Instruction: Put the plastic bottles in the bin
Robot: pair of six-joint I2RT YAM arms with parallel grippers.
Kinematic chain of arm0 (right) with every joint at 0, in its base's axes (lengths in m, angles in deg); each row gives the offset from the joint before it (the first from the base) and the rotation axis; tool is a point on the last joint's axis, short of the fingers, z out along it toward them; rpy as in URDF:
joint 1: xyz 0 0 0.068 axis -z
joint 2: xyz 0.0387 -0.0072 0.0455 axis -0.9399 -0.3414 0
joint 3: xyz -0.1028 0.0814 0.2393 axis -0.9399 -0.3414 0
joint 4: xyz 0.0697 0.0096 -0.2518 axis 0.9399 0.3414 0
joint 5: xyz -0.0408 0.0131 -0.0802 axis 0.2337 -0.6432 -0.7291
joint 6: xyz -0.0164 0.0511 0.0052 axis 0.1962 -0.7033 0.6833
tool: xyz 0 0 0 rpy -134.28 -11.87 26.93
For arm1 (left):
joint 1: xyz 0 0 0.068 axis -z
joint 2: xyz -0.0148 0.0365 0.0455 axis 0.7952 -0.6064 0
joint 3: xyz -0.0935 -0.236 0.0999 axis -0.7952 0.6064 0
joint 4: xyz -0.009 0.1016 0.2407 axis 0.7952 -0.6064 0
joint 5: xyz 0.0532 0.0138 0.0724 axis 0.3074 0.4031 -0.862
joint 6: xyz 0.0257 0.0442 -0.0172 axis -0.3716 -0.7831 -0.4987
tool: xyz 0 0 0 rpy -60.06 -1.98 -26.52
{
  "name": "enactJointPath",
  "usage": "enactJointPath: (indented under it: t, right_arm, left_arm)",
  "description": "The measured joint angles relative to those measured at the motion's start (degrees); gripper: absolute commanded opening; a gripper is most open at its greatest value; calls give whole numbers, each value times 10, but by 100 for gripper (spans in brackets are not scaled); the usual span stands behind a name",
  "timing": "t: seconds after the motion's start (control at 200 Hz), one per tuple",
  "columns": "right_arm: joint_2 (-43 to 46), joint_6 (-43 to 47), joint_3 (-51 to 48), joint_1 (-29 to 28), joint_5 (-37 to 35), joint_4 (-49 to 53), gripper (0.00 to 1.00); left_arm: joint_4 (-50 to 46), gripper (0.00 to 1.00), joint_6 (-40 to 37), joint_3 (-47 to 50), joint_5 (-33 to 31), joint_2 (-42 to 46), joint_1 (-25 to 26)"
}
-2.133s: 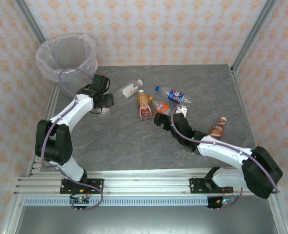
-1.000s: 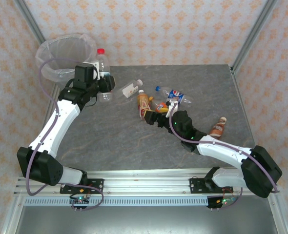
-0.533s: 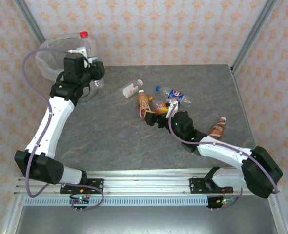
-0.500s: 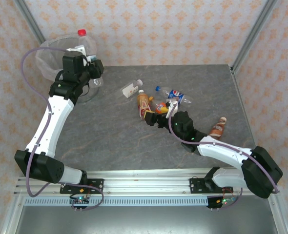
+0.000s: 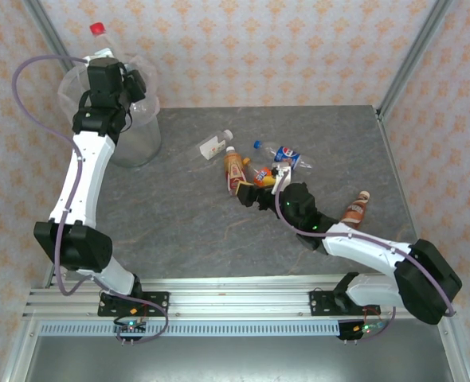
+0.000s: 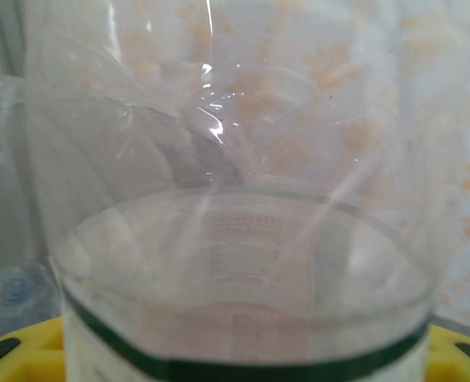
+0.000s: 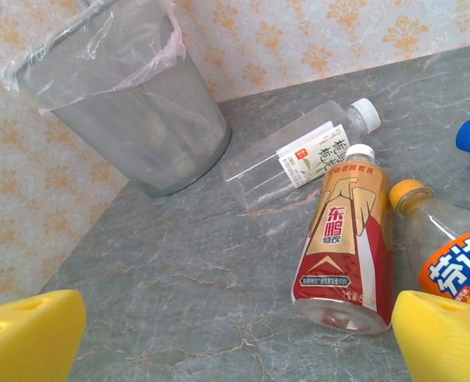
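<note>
Five plastic bottles lie on the table [image 5: 179, 239]; a sixth is aloft at the far left.

Nearest, the right gripper [image 5: 258, 196] hovers above the table's centre with its yellow pads [image 7: 29, 334] spread wide and nothing between them. The brown-labelled bottle [image 7: 345, 239] lies just ahead of it, a little right of the gap's centre line. Its long axis runs near to far, base toward the gripper and white cap away. The orange-labelled bottle [image 7: 450, 255] lies touching it on the right. The clear white-capped bottle [image 7: 303, 155] lies beyond, crosswise. The blue-labelled bottle [image 5: 287, 155] is farther right, and a brown bottle [image 5: 354, 208] lies apart beside the right forearm. The right arm is the nearer to all five.

Farthest, the left gripper [image 5: 131, 83] is clamped on the red-capped bottle [image 5: 99, 36], whose clear body sits between its pads [image 6: 16, 342]. This bottle is tilted, cap up and far-left, apparently above the mouth of the bin [image 5: 138, 139]. Judged so, release alone remains.
</note>
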Motion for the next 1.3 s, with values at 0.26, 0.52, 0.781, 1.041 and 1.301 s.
enactJointPath:
  t: [0.26, 0.52, 0.781, 1.041, 1.301]
  right_arm:
    - [33, 0, -7, 0, -15, 2, 99]
    - [75, 5, -20, 0, -38, 21, 99]
    - [105, 9, -38, 0, -59, 34, 99]
    - [110, 20, -39, 0, -64, 50, 99]
    - [109, 24, -39, 0, -66, 53, 99]
  left_arm:
    - [-16, 52, 25, -102, -93, -78, -2]
    - [-89, 51, 51, -325, -143, -240, -6]
    - [-154, 51, 115, -410, -143, -336, -39]
    - [-148, 53, 144, -410, -143, -356, -44]
    - [-149, 55, 174, -411, -142, -381, -44]
